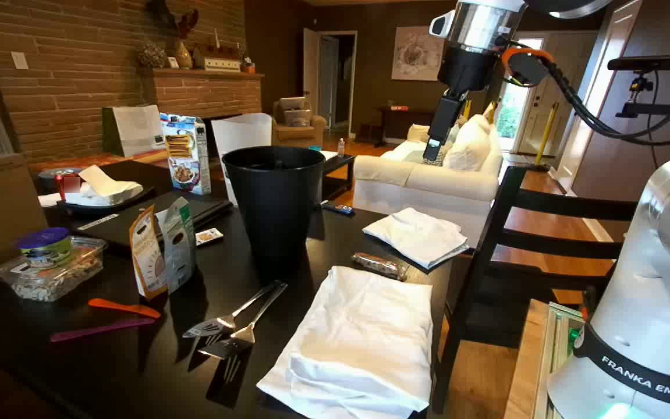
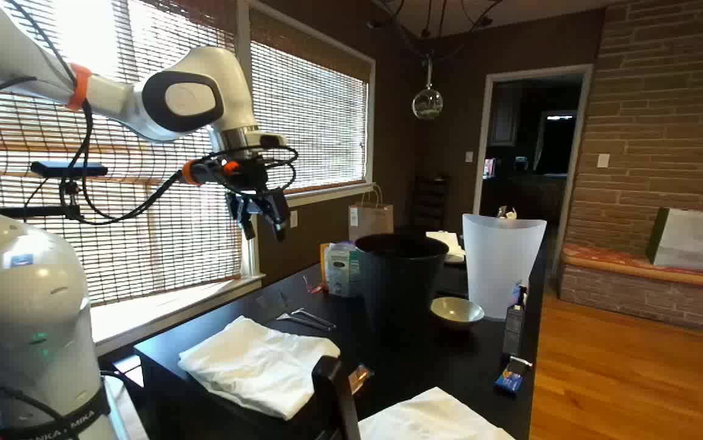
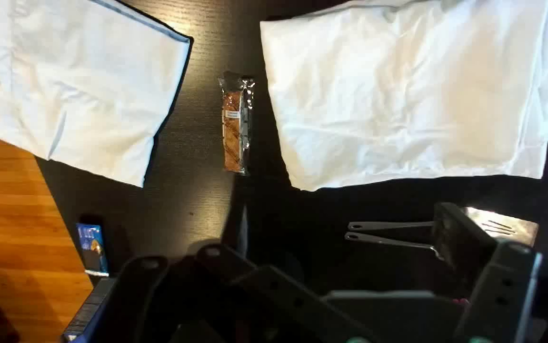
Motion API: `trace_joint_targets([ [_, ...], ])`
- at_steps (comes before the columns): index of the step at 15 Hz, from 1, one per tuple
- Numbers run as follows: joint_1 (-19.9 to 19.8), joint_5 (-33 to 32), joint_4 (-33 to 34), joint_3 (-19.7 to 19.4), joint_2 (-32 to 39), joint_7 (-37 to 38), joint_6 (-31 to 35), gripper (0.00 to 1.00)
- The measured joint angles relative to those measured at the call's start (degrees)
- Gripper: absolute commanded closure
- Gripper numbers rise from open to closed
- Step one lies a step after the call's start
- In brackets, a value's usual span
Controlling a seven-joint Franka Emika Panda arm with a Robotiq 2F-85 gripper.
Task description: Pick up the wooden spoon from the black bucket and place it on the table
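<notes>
The tall black bucket (image 1: 273, 203) stands on the dark table (image 1: 241, 265); it also shows in an exterior view (image 2: 397, 287). In the wrist view it cannot be made out clearly. No wooden spoon shows in any view; most of the bucket's inside is hidden. My gripper (image 2: 263, 233) is high above the table, higher than the bucket's rim and off to one side of it. It also shows from the side in an exterior view (image 1: 432, 152). In the wrist view its fingers (image 3: 345, 231) are wide apart with nothing between them.
Folded white cloths (image 1: 364, 337) (image 1: 419, 235) and a wrapped bar (image 1: 379, 265) lie near the bucket. Metal utensils (image 1: 241, 326) and pouches (image 1: 163, 253) are beside it. A bowl (image 2: 457, 310) and translucent white bin (image 2: 501, 269) stand behind. A chair (image 1: 556, 244) borders the table.
</notes>
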Motion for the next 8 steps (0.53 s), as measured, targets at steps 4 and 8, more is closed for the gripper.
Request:
trace_joint_targets([
  [4, 0.0, 0.0, 0.0, 0.0, 0.0, 0.0, 0.0, 0.00],
  [8, -0.1, 0.0, 0.0, 0.2, 0.1, 1.0, 0.0, 0.00],
])
